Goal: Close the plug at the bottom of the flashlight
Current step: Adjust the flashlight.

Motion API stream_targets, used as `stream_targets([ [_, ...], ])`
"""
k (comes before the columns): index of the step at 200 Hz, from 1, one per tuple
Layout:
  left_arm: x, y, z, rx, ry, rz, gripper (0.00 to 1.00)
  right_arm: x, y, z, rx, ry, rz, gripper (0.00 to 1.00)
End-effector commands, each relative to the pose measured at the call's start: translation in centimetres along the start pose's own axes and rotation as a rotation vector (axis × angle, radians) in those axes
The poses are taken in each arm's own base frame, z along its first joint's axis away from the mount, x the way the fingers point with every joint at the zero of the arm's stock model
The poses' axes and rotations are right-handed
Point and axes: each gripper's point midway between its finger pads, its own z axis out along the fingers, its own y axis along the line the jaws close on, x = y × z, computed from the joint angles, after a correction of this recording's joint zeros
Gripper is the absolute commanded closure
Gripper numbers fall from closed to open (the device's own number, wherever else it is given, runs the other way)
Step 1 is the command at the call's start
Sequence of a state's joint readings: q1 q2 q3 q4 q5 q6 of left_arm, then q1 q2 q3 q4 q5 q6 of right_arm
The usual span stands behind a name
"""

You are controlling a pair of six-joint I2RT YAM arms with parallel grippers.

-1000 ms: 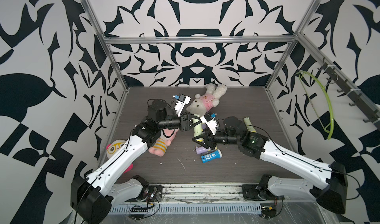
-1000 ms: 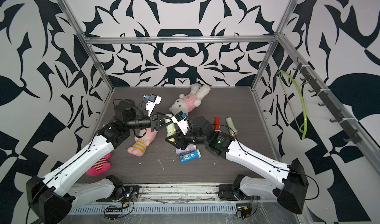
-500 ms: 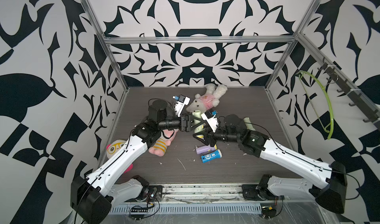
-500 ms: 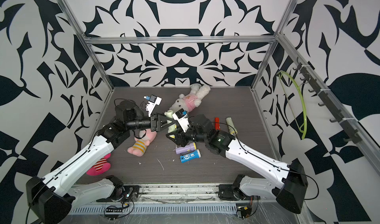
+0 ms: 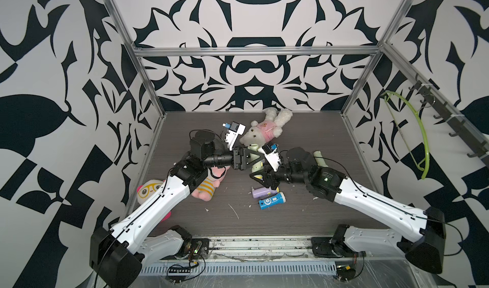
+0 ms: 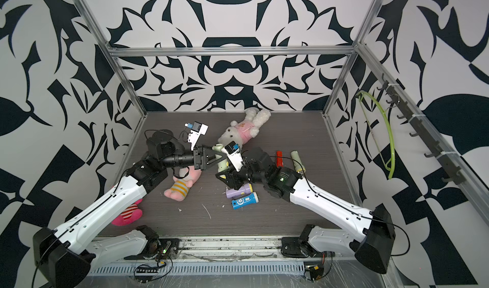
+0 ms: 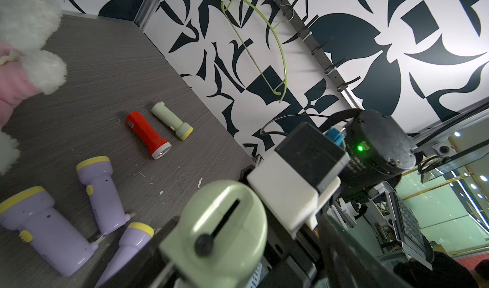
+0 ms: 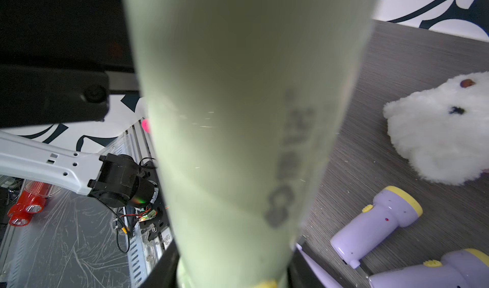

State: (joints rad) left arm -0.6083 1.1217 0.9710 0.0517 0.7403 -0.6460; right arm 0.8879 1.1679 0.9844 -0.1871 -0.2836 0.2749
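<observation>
Above the table, beside the white bunny, the right jaws squeeze the green flashlight. The left jaws are spread wide at its bottom end, not gripping. A small black knob sits on that end.

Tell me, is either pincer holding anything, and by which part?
The right pincer grips the pale green flashlight around its body; the left pincer is open, holding nothing.

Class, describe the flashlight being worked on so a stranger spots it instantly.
On the dark table, look in front of the white plush rabbit. There the right hand holds a pale green flashlight, the only one lifted off the table; its twin lies beside a red one.
</observation>
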Motion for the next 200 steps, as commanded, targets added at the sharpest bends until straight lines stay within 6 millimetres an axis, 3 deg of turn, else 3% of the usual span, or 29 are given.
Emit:
stream_targets([
  [1, 0.4, -1.0, 0.4, 0.057, 0.009, 0.03, 0.17, -4.0, 1.6, -1.8, -0.026, -0.119, -0.04, 1.0],
  [84, 0.7, -2.7, -0.9, 0.091, -0.043, 0.138, 0.21, -6.4, 2.7, -3.1, -0.082, -0.192, -0.076, 1.0],
  [100, 0.4, -2.7, -1.0, 0.077, -0.053, 0.151, 0.28, -6.6, 2.9, -3.3, -0.099, -0.193, -0.077, 1.0],
  [120, -0.1, -2.7, -0.8, 0.073, -0.058, 0.159, 0.53, -6.6, 2.9, -3.2, -0.102, -0.189, -0.07, 1.0],
  [176, -1.0, -2.1, -0.1, 0.06, -0.06, 0.15, 0.56, -6.7, 3.1, -3.2, -0.113, -0.183, -0.07, 1.0],
  [200, -1.4, -2.4, -0.1, 0.062, -0.08, 0.169, 0.75, -6.5, 2.9, -3.0, -0.109, -0.177, -0.071, 1.0],
])
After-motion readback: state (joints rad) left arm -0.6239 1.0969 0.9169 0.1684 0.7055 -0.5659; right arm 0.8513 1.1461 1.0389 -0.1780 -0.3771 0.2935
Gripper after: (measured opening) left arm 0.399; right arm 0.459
